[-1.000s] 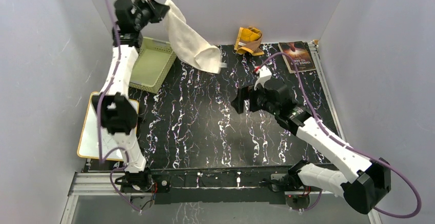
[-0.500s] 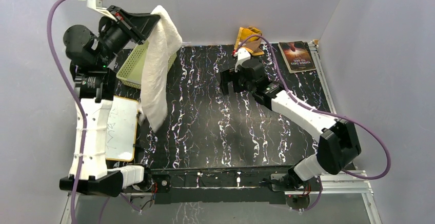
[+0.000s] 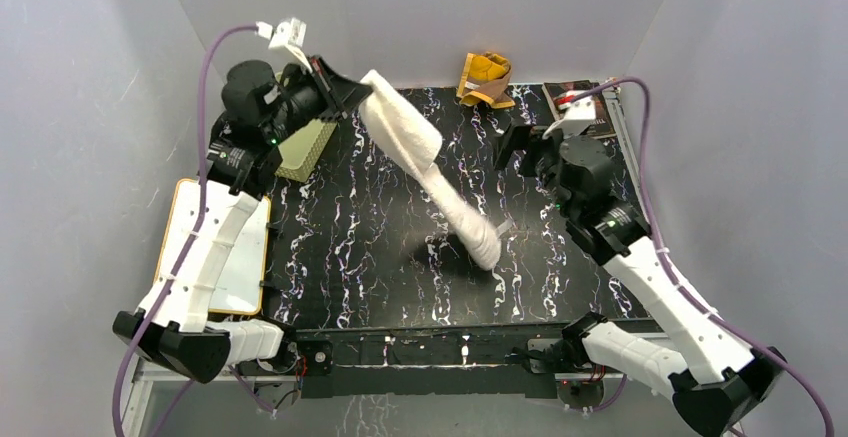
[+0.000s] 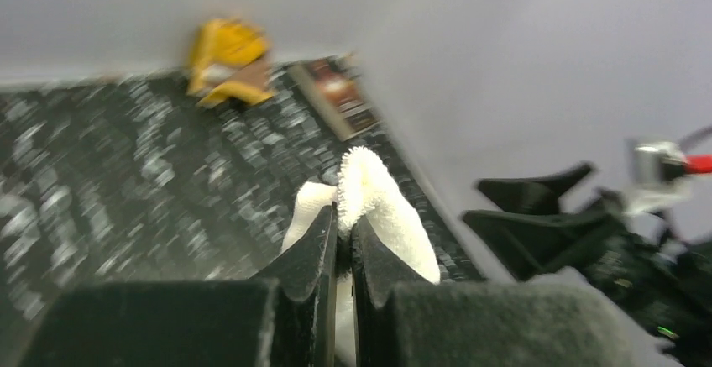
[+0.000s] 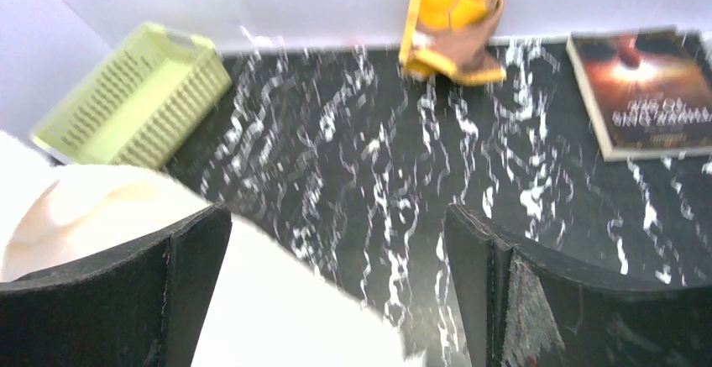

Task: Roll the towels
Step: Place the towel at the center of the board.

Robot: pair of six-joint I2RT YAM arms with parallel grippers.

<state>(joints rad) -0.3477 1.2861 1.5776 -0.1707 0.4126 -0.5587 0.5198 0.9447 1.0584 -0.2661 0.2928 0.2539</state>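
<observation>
From above, the left gripper (image 3: pixel 357 93) is raised over the far left part of the black table with white marble veins (image 3: pixel 360 247). It is clenched on one end of the long cream-white towel of soft cloth (image 3: pixel 425 157). The cream-white towel stretches from there in a slanted line toward the near middle of the table. I cannot tell if its low end touches the surface.

The right gripper (image 3: pixel 510 147) is at the right of this towel, apart from it. The small mustard-yellow towel with a tan-brown side (image 3: pixel 485 79) lies crumpled at the far edge, against the back wall. Beside it on the right lies a dark-covered book (image 3: pixel 578 99), partly hidden by the right arm. A pale green plastic basket (image 3: pixel 306 145) is half hidden under the left arm, and a white board with a wooden rim (image 3: pixel 225 257) lies at the left edge.

The left wrist picture is blurred. Its two black fingers (image 4: pixel 312 245) are pressed together, with the cream cloth pinched between them and bulging out past the tips. The yellow towel and the book show far behind, and the black fingers of the right arm at the right.

In the right wrist picture the two padded fingers (image 5: pixel 483 266) stand wide apart and grasp nothing. The cream cloth fills the lower left, beyond the fingers. The basket, the yellow towel and the book lie along the far edge.
</observation>
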